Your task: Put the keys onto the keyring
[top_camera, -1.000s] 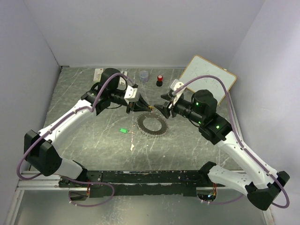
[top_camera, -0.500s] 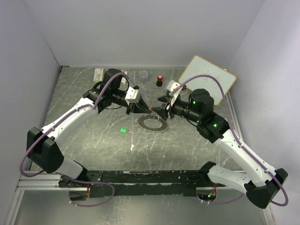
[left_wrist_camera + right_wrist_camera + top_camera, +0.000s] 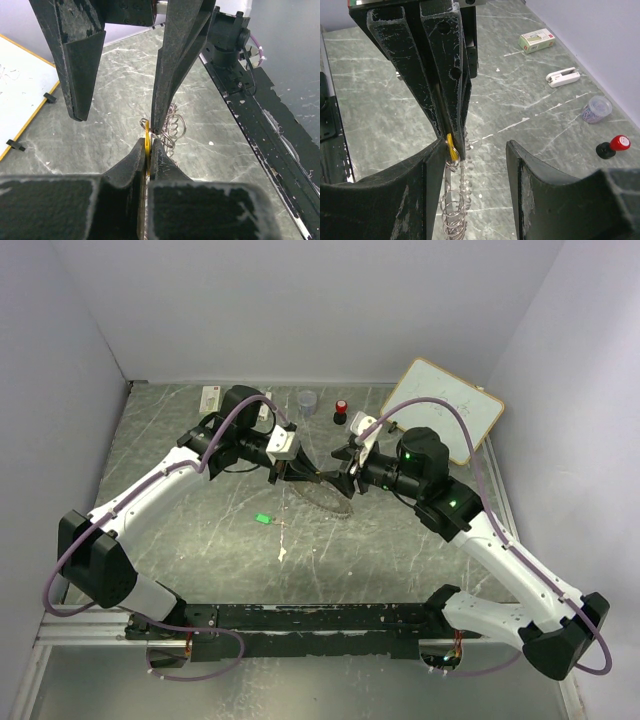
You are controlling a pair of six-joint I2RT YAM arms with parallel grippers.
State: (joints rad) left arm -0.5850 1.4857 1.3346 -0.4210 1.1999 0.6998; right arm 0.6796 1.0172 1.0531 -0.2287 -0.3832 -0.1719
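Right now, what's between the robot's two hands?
A small yellow-headed key, pinched in the shut left hand, right by the open right hand. The left wrist view shows it.

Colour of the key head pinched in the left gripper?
Yellow key; clearest in left wrist view.

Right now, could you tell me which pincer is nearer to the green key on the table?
Left. The left pincer is just beyond the green key, slightly to its right; the right pincer is even farther right.
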